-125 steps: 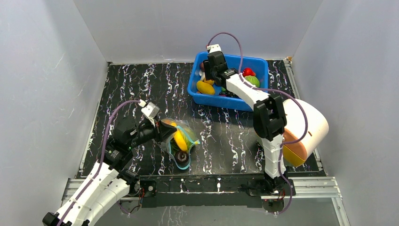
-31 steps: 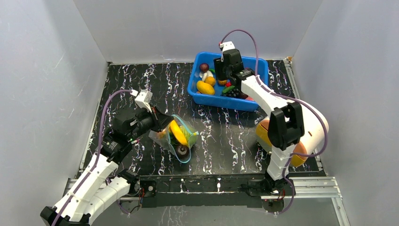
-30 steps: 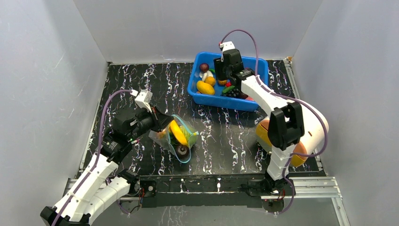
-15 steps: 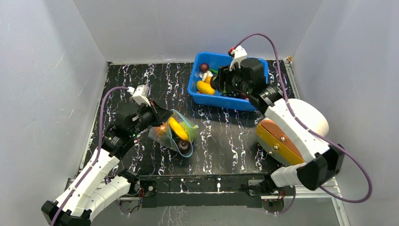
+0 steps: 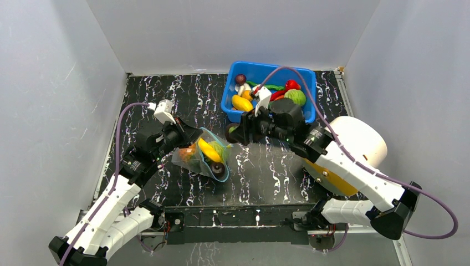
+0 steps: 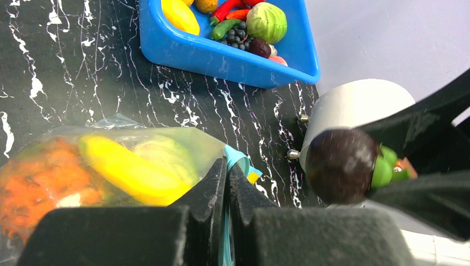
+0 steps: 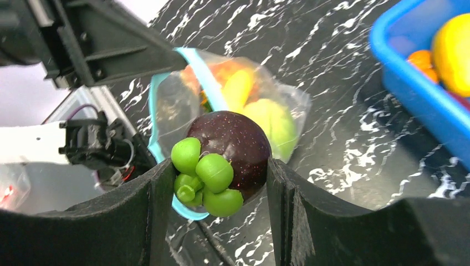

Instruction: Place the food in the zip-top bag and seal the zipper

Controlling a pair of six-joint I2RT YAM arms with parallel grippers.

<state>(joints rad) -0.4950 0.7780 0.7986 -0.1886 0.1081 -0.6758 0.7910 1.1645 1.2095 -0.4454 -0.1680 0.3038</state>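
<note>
The clear zip-top bag (image 5: 202, 156) lies left of centre, its mouth facing the right arm. It holds a yellow banana (image 5: 208, 149), green and orange pieces and a dark fruit (image 5: 218, 168). My left gripper (image 5: 187, 137) is shut on the bag's teal zipper (image 6: 239, 158) at the upper rim, its fingertips (image 6: 220, 173) pressed together. My right gripper (image 5: 237, 133) is shut on a dark purple mangosteen (image 7: 235, 145) with a green calyx. It hangs just right of the bag's mouth (image 7: 161, 100). More food lies in the blue bin (image 5: 234, 116).
The blue bin (image 6: 183, 52) at the back right holds a green cabbage (image 6: 267, 21), a yellow fruit (image 5: 241, 102), a red pepper and dark grapes. A large white and orange cylinder (image 5: 363, 145) lies at the right edge. Grey walls enclose the black marbled table (image 5: 166, 94).
My right gripper has come out of the blue bin with the mangosteen and moved left and nearer, up to the bag's mouth. The left gripper keeps its hold on the bag.
</note>
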